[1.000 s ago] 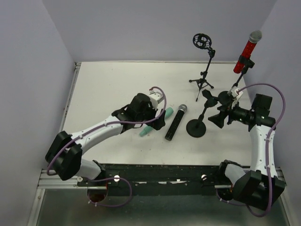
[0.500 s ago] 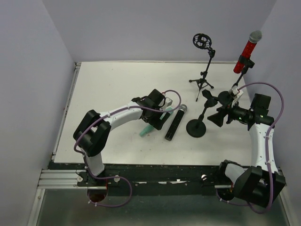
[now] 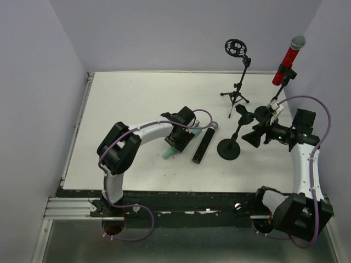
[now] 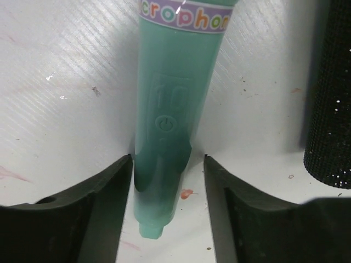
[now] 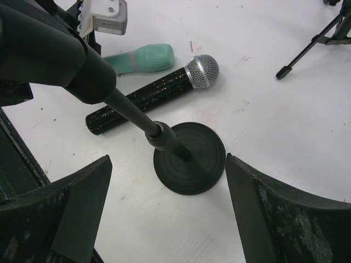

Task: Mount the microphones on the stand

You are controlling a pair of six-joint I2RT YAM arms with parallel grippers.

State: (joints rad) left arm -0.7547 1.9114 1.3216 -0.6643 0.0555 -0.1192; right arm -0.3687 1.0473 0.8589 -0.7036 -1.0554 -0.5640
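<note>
Green mic [image 4: 173,109] lies flat on worktop [image 3: 126,104], right under L tool [image 4: 168,164]. In wrist view its long axis runs straight away from the tool, square to the line btwn the fingers [image 4: 118,181]. Butt end is nearest the camera, label band farther up. So the tool looks lined up for a pinch across the handle, low down near the butt. Jaws narrow, one each side of the handle. One finger looks to touch, but a thin strip of worktop shows at the other, so not clamped as far as I can see.

From above the mic runs diagonal, butt near-left, head far-right, mostly hidden under the L wrist. Black mic [image 3: 202,147] lies just beside it, approx parallel, on the side toward the stands, not touching. That's the obstacle: the finger on that side sits in the gap btwn the two mics. Little room there, and a lift could nudge the black one.

R tool [image 5: 167,160] is wide and empty, facing the round-base stand [image 3: 228,149]. The pole shows btwn its fingers, no contact. R arm is nearer the stands, L arm nearer both loose mics. Red mic [image 3: 287,59] is already up in a clip, far right. Tripod stand [image 3: 237,71] at back, holder empty.
</note>
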